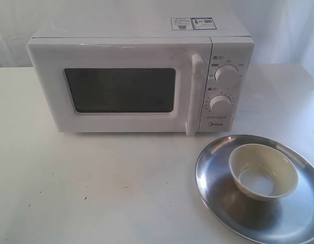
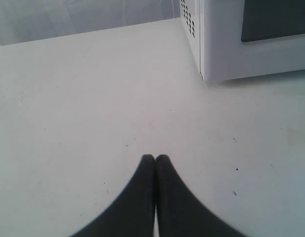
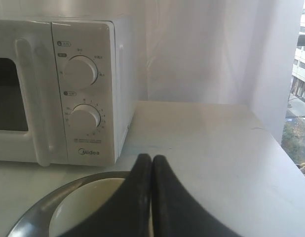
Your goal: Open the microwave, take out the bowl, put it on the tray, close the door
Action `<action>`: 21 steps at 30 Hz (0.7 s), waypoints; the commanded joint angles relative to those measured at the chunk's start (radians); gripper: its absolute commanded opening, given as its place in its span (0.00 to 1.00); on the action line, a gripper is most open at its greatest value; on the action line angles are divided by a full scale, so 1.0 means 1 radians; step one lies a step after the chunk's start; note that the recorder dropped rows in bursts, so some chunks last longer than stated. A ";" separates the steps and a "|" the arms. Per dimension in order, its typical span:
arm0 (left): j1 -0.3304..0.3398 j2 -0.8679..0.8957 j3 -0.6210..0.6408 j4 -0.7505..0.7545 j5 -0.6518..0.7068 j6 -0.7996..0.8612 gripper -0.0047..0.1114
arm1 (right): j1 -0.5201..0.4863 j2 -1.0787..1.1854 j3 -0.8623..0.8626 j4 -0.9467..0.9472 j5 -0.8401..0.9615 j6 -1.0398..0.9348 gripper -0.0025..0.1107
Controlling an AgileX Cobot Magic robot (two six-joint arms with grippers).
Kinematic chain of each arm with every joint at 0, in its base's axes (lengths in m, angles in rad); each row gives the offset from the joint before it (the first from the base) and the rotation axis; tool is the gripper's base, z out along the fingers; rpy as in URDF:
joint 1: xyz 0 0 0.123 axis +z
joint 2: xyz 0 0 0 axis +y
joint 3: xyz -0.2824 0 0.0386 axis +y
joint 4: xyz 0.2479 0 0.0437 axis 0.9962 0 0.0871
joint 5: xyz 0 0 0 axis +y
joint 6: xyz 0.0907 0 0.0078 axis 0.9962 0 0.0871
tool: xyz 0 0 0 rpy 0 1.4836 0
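The white microwave (image 1: pixel 142 76) stands at the back of the table with its door (image 1: pixel 121 89) shut and the bar handle (image 1: pixel 195 94) upright. In front of it to the right lies the steel tray (image 1: pixel 218 193), and the cream bowl (image 1: pixel 263 170) sits upright on it. Neither arm shows in the exterior view. My left gripper (image 2: pixel 155 158) is shut and empty over bare table, near the microwave's corner (image 2: pixel 211 44). My right gripper (image 3: pixel 151 158) is shut and empty, held back short of the bowl (image 3: pixel 88 205) and the tray, facing the microwave's knobs (image 3: pixel 81 71).
The white table (image 1: pixel 96 188) spreads wide to the left and front of the microwave. A white curtain hangs behind. The table's right edge (image 3: pixel 285 153) lies close to a window.
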 commanded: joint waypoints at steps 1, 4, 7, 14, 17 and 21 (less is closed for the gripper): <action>-0.001 -0.002 0.003 -0.004 -0.001 -0.006 0.04 | -0.006 -0.006 0.005 0.009 -0.004 -0.011 0.02; -0.001 -0.002 0.003 -0.004 -0.001 -0.006 0.04 | -0.006 -0.006 0.005 0.009 -0.002 -0.004 0.02; -0.001 -0.002 0.003 -0.004 -0.001 -0.006 0.04 | -0.006 -0.006 0.005 0.009 -0.002 -0.004 0.02; -0.001 -0.002 0.003 -0.004 -0.001 -0.006 0.04 | -0.006 -0.006 0.005 0.009 -0.002 -0.004 0.02; -0.001 -0.002 0.003 -0.004 -0.001 -0.006 0.04 | -0.006 -0.006 0.005 0.009 -0.002 -0.004 0.02; -0.001 -0.002 0.003 -0.004 -0.001 -0.006 0.04 | -0.006 -0.006 0.005 0.009 -0.002 -0.004 0.02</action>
